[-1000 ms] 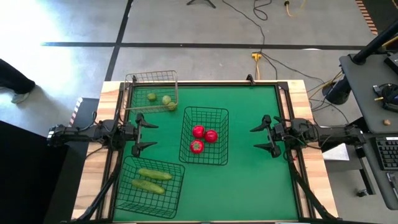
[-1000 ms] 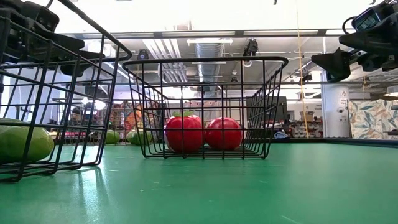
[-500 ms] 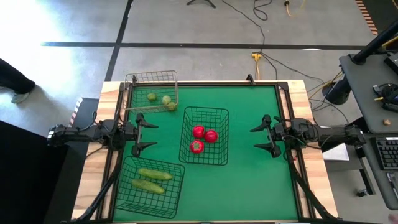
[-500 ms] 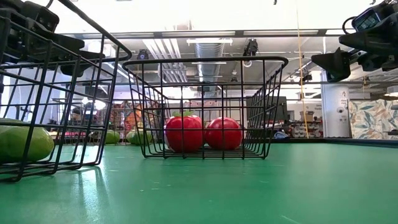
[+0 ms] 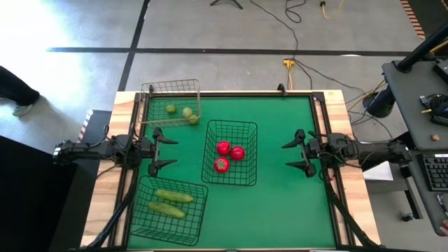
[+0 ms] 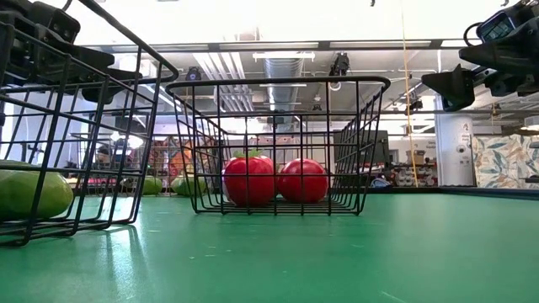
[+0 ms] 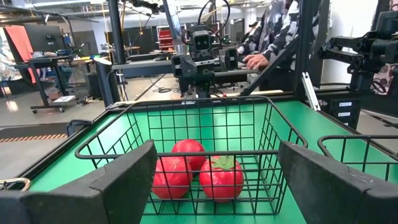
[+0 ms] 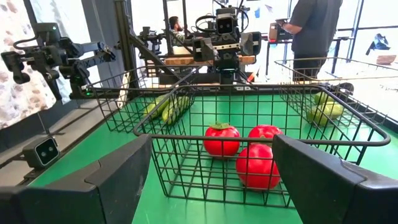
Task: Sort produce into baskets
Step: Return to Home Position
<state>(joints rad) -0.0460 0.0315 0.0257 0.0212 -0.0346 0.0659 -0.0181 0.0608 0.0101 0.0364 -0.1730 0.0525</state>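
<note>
Lighting: bright, even, from overhead. Glare: the ceiling (image 6: 253, 21) level with the right gripper (image 6: 459, 74) burns white; pale sheen on the green mat (image 6: 354, 252) below it. Shadows there: faint, soft.

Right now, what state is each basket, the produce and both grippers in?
pale wire basket: upright, three limes inside
middle black basket: upright, three tomatoes inside
left black basket: upright, two cucumbers lying inside
left gripper: open, empty, over the table's left side
right gripper: open, empty, over the table's right side
</note>
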